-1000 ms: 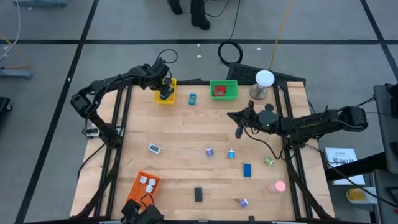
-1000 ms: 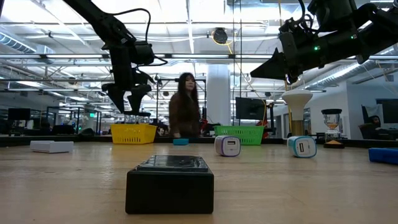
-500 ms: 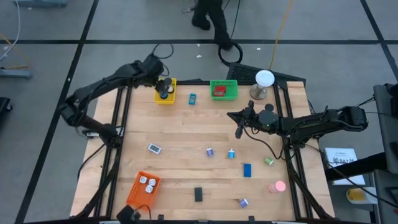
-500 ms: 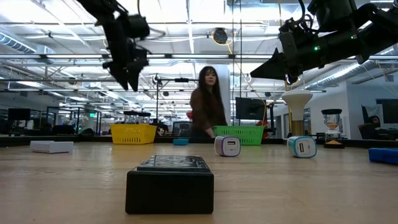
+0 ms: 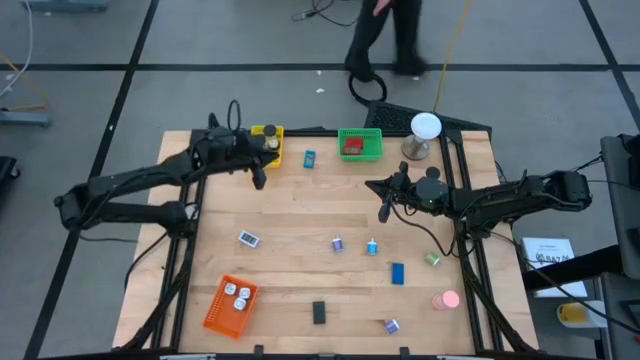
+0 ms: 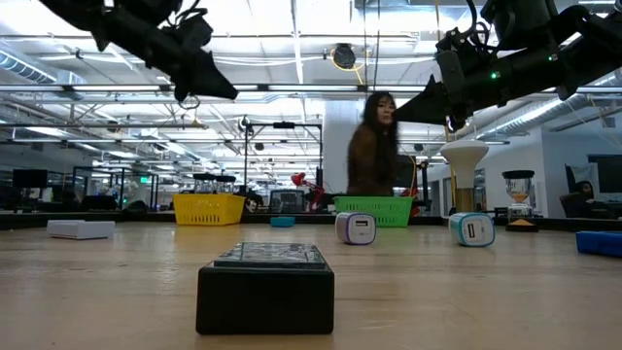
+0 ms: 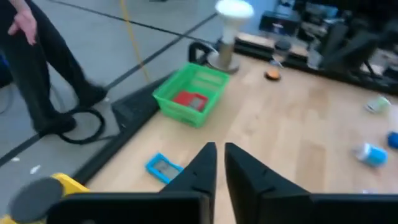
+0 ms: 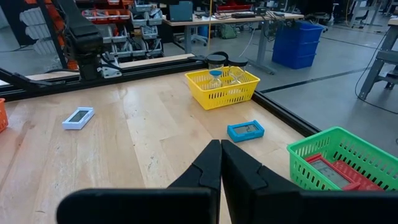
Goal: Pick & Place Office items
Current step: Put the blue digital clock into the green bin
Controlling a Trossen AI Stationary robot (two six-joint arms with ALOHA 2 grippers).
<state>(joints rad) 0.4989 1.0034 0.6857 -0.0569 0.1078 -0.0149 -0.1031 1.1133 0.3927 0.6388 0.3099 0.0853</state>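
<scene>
The wooden table has many small office things spread on it. At the near edge sits a black block, boxy with a flat ridged top. Near it, a bit to the right, lies a small purple USB charger. A round pink piece rests near the right side. A little farther in are a blue block and a green USB charger. In the middle of the table stand another purple USB charger and a cyan USB charger, close together but apart. On the left lies a flat white piece with a grey window on it.

At the near left corner is an orange slatted basket with white bits in it. At the far edge is a yellow slatted basket with lidded glass jars in it. Beside it on the table lies a flat blue piece with a grey screen. Next comes a green slatted basket holding a red block. A white funnel-shaped cup on a metal stand is at the far right.

The left gripper hangs in the air by the yellow basket. Its fingers are almost together, with only a thin gap, and hold nothing. The right gripper hangs over the right part of the table, its fingers pressed together and empty.

A person is beyond the far side of the table.
</scene>
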